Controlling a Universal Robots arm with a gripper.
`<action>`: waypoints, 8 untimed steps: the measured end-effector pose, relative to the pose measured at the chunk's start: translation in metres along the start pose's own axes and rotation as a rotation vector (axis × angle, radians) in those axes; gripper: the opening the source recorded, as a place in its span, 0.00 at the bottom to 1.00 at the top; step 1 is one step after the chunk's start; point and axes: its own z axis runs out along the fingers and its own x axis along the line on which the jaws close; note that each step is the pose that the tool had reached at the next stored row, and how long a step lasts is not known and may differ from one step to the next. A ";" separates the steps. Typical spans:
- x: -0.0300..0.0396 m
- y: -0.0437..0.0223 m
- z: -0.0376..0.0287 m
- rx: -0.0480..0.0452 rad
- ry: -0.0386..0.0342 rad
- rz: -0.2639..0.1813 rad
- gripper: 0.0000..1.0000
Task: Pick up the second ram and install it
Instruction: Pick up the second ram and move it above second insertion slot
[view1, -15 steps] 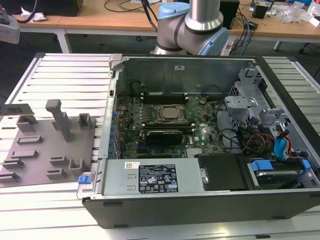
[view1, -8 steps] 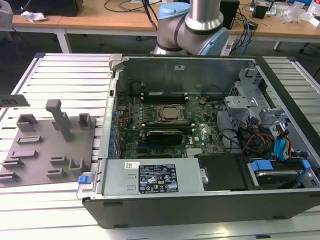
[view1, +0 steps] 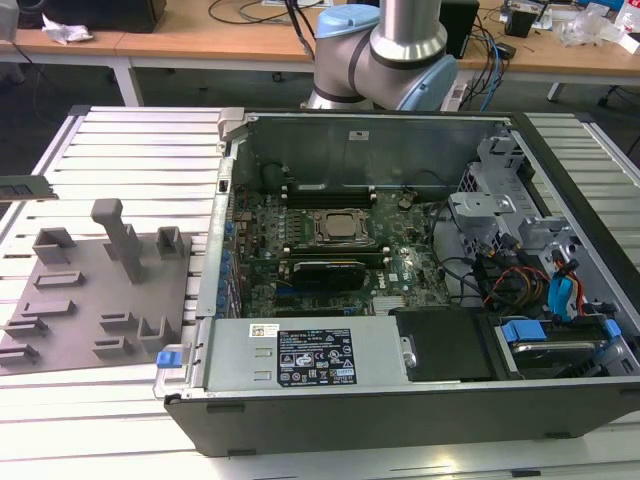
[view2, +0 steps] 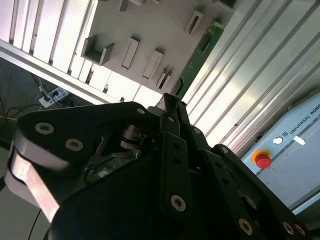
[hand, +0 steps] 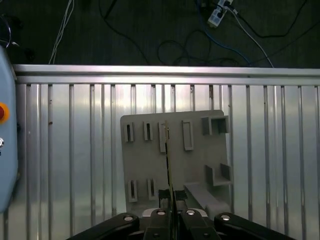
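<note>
My gripper (hand: 170, 204) is shut on the second ram (hand: 167, 160), a thin green board seen edge-on in the first wrist view. In the second wrist view the ram (view2: 199, 50) runs out from a black fingertip (view2: 170, 102) as a narrow green strip. It hangs well above the grey fixture tray (hand: 200, 150), which has several empty slots. A dark green strip (view1: 22, 185) pokes in at the exterior view's left edge, above the tray (view1: 80, 320). The open computer case (view1: 400, 400) with the large green motherboard (view1: 400, 275) lies to the exterior view's right of the tray.
The tray rests on a ribbed aluminium table (hand: 75, 150). A pale blue box with a red button (view2: 261, 160) sits on the table beside it. Cables lie on the floor (hand: 210, 40) beyond the table edge. The arm's base (view1: 380, 55) stands behind the case.
</note>
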 end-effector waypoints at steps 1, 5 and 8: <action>0.0000 0.0000 -0.0002 -0.0001 -0.0001 0.000 0.14; -0.0002 -0.0061 -0.0013 -0.0002 0.0001 0.000 0.14; -0.0004 -0.0215 -0.0019 -0.0003 0.0001 0.000 0.14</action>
